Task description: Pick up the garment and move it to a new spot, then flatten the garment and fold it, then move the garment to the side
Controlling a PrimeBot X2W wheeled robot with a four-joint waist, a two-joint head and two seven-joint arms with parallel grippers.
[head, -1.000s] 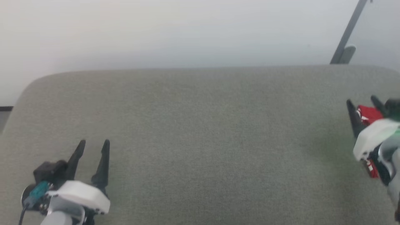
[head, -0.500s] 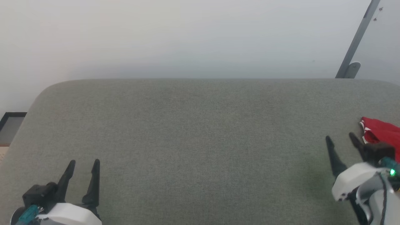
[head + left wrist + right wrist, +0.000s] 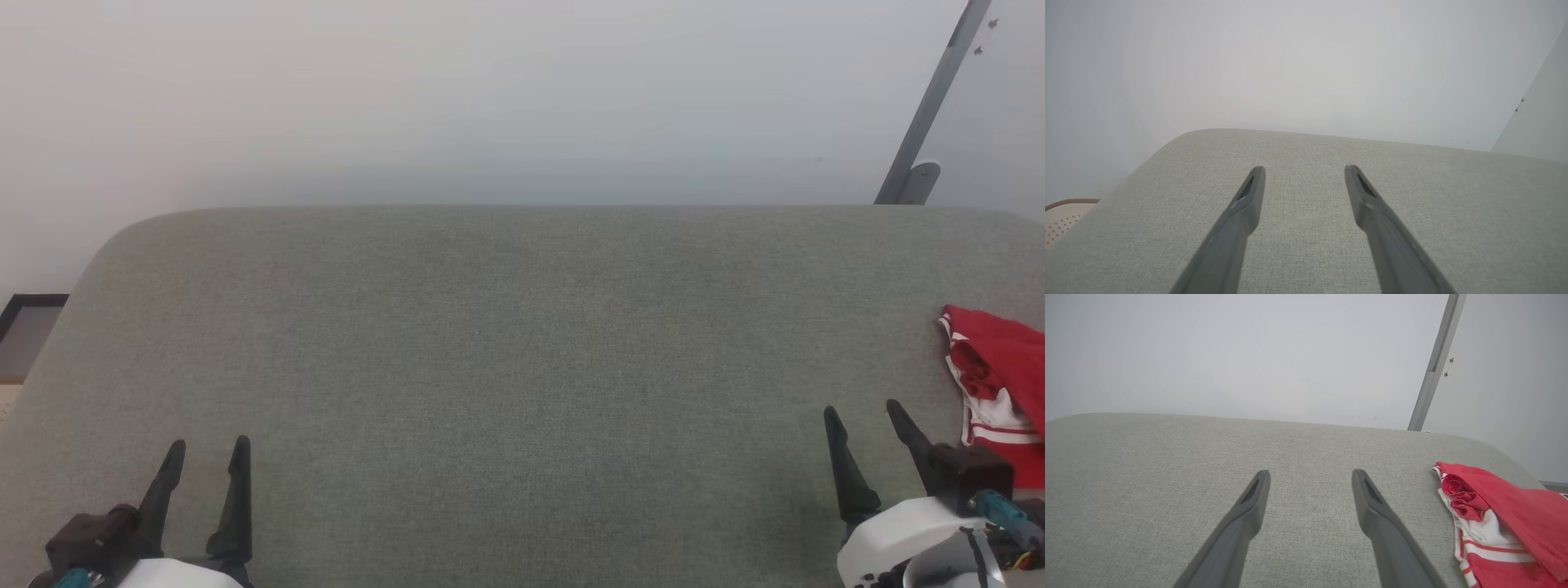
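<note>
Head view: garment (image 3: 1000, 359) at right edge of cushion (image 3: 522, 367); left gripper (image 3: 210, 443), right gripper (image 3: 862, 407) spread

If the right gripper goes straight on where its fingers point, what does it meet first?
Nothing close: the right gripper points over bare grey cushion toward the wall. The red jersey lies off to its right, outside that line; depth is unclear.

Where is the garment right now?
The garment lies crumpled on the grey padded surface at the head view's far right edge, just right of the open right pincer and apart from it.
</note>
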